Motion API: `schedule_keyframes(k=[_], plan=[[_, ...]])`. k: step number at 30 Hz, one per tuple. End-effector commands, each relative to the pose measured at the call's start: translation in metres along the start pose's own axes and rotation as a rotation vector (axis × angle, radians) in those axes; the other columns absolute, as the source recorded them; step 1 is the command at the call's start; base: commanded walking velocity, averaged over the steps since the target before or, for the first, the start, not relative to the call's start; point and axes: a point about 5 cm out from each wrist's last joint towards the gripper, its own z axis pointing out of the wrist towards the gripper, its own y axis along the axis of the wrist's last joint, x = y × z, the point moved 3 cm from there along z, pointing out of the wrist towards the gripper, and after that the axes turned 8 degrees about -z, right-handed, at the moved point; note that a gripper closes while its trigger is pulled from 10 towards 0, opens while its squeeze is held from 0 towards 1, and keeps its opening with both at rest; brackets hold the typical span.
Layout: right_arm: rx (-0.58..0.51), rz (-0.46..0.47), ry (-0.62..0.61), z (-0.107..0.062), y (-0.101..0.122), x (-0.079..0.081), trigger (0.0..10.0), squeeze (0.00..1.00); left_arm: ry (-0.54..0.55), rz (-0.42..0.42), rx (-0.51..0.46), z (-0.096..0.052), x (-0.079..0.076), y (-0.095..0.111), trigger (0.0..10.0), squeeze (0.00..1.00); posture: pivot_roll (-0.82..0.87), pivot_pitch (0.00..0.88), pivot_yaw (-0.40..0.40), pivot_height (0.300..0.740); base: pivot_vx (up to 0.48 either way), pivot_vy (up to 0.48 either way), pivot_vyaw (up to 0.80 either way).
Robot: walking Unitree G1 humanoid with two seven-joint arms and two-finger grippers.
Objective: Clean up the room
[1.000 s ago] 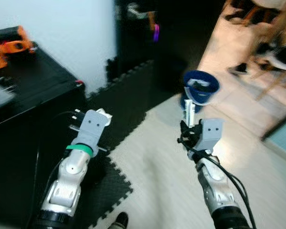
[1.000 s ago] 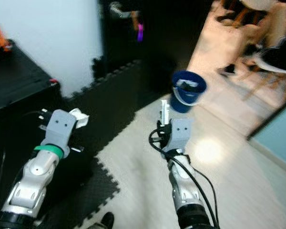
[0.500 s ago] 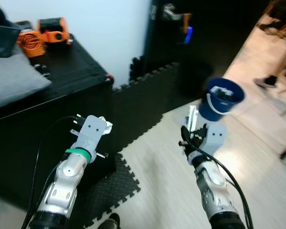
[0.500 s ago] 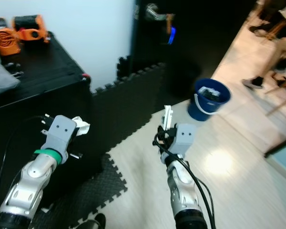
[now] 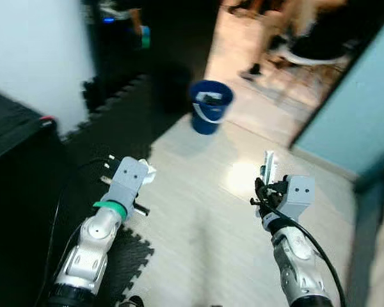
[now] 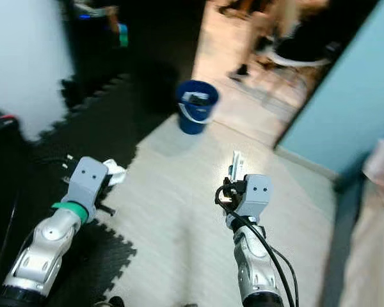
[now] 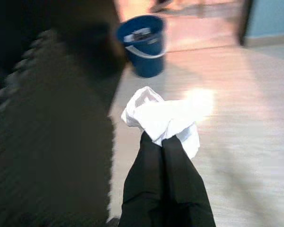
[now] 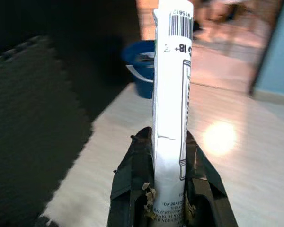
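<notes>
Over the last second the whole head view has swung: the black cabinet that took up the left side has slid to the left edge, and a teal wall panel [image 5: 365,96] has come into the right of the frame. That is the camera turning with the robot, not the things moving. The blue bucket [image 5: 210,106] now sits in the upper middle of the frame instead of toward the right, so the robot appears to be squaring up to it. Both arms have kept their loads through the turn. As a judgement, the robot is carrying two pieces of rubbish toward the bucket, with the drop still to come.

The left gripper [image 7: 162,142] has its black fingers pressed fully together on a crumpled white tissue [image 7: 161,118], a soft, wrinkled wad that bulges out beyond the fingertips. In the head view it hangs at the middle left, over the edge where the dark mat meets the pale floor. The right gripper [image 8: 169,156] is closed part way on a white tube [image 8: 171,90], a flat, stiff, smooth-skinned pack printed with a barcode and lettering, standing upright between the fingers at the lower right of the head view.

The bucket is round, glossy blue plastic with a pale bail handle, and already holds something light-coloured. The foam mat [image 5: 125,256] is black, finely textured, with jigsaw-toothed edges. The floor [image 5: 198,211] is pale wood-look plank with a bright glare spot. A person's legs and chair legs are blurred at the top.
</notes>
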Motion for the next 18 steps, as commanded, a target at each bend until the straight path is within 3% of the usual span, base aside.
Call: schedule_keyframes(k=[1,7,9,12,18], plan=[[0.025,-0.001,-0.003,-0.003,-0.006,0.001,10.0,0.0,-0.013,-0.005,0.019,-0.004,-0.003,-0.006,10.0,0.0,0.09,0.107,-0.023,0.74,0.0,0.0,-0.8],[0.025,0.005,0.035,0.001,-0.006,0.014,10.0,0.0,-0.023,-0.004,0.039,-0.006,-0.007,-0.012,10.0,0.0,0.1,0.087,-0.005,0.74,0.0,0.0,-0.8],[0.023,0.003,0.037,0.002,-0.005,0.014,10.0,0.0,-0.03,-0.003,0.04,-0.006,-0.009,-0.013,10.0,0.0,0.1,0.076,-0.005,0.74,0.0,0.0,-0.8],[0.014,-0.014,0.011,0.007,0.0,0.0,10.0,0.0,-0.032,-0.014,0.028,-0.001,-0.018,-0.011,10.0,0.0,0.1,0.046,-0.021,0.74,0.0,0.0,-0.8],[0.006,-0.021,0.021,0.012,0.004,0.001,10.0,0.0,-0.016,-0.023,0.02,0.001,-0.017,-0.01,10.0,0.0,0.1,0.025,-0.034,0.74,0.0,0.0,-0.8]])
